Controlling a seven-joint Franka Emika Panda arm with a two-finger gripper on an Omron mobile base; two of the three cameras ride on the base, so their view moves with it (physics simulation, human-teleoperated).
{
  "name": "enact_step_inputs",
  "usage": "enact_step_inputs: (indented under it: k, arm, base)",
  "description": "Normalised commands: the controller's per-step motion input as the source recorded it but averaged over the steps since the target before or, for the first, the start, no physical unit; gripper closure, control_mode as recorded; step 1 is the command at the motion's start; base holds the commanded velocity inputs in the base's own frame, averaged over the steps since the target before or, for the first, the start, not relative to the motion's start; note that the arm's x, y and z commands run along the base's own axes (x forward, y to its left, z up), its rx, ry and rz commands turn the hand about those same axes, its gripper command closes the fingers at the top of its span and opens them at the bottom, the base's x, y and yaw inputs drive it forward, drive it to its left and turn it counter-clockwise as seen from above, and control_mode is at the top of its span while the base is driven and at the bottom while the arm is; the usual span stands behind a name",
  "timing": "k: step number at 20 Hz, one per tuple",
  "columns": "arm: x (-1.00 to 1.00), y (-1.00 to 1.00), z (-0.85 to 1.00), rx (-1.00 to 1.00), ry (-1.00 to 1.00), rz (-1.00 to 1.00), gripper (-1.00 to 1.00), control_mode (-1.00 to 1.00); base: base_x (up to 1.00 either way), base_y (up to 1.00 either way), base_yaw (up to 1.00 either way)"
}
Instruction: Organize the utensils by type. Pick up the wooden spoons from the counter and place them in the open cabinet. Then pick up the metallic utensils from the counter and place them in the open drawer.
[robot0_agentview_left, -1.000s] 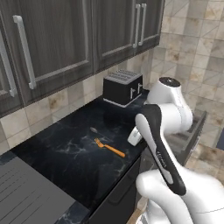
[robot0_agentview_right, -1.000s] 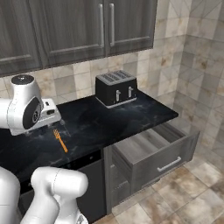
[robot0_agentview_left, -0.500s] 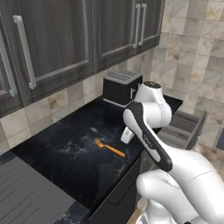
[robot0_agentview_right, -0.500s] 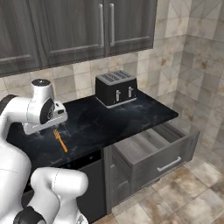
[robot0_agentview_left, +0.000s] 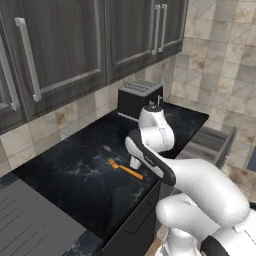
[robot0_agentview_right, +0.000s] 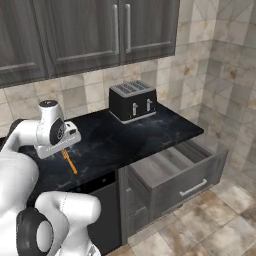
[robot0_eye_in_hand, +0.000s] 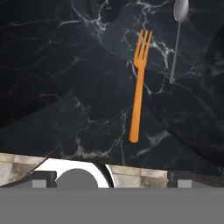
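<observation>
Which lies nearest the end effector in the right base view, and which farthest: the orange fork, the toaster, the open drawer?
1. Orange fork: on the counter just below the open end effector.
2. Toaster: further right, at the back of the counter by the wall.
3. Open drawer: farthest, below the counter's right end.

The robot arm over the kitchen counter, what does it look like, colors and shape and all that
The arm is glossy white, built of rounded, bulbous segments with dark grey bands and caps at the joints. A dark disc shows on the wrist housing in the right base view. The hand ends in two small, square dark grey finger tips. No cables are visible.
</observation>
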Motion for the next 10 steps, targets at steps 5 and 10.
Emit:
enact_step_inputs:
  k: [5, 10]
  arm:
    - [0.46, 0.2, -0.46, 0.0, 0.0, 0.0, -1.0, -1.0]
    - [0.42, 0.2, -0.45, 0.0, 0.0, 0.0, -1.0, -1.0]
  base:
    - [0.0, 0.0, 0.0]
    - [0.0, 0.0, 0.0]
